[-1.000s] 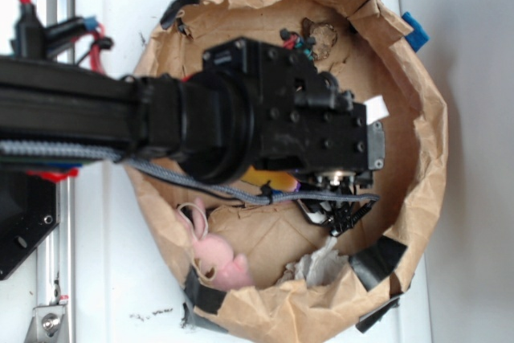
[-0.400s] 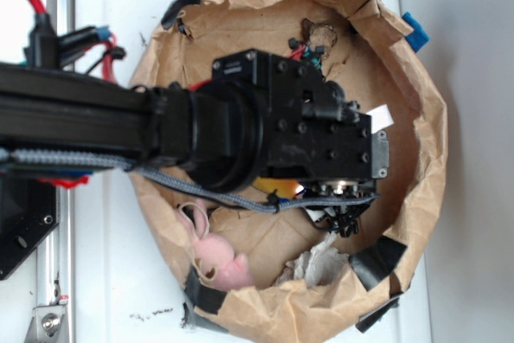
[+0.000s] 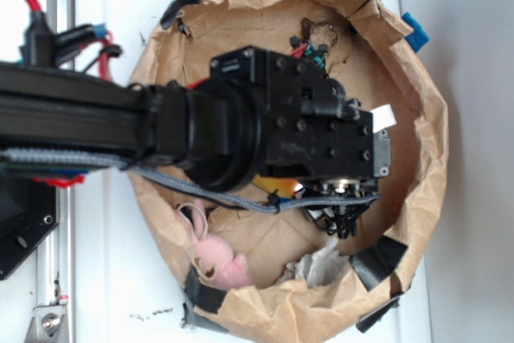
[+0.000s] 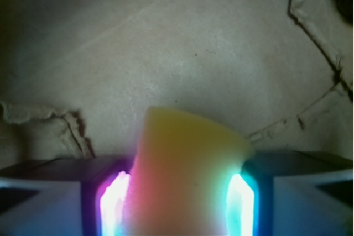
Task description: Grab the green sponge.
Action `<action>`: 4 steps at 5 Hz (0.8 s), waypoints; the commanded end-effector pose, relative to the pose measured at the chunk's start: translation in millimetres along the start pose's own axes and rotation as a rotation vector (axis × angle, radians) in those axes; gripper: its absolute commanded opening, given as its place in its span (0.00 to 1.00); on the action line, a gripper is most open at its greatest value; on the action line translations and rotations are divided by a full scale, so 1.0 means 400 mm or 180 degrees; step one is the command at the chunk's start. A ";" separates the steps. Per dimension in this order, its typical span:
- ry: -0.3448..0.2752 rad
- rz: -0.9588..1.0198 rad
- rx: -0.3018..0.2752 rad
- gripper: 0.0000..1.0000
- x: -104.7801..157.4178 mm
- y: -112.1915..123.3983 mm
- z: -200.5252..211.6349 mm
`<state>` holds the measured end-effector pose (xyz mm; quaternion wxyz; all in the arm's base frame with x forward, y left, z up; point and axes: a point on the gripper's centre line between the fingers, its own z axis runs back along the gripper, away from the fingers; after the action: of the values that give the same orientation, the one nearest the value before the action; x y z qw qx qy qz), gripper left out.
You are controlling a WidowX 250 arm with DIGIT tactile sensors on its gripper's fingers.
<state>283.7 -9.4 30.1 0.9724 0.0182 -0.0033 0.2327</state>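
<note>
Currently one hand clamped on one yellow sponge; one bunny, one paper wad.

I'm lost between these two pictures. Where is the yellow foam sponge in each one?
Exterior view: the sponge shows only as a yellow sliver under the black arm, near the middle of the paper-lined bin.
Wrist view: the sponge fills the bottom centre, between the two glowing fingers of the pincer.
Shared landmark: the crumpled brown paper lining the bin.
</note>
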 end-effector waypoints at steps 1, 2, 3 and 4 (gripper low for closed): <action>-0.0332 -0.1164 0.0210 0.00 0.019 0.000 0.218; -0.0577 -0.1609 0.0389 0.00 0.020 0.006 0.292; -0.0691 -0.1815 0.0268 0.00 0.016 0.048 0.348; -0.0727 -0.1864 0.0073 0.00 -0.015 0.078 0.388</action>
<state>264.0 5.8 173.8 0.9933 0.0547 -0.0782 -0.0649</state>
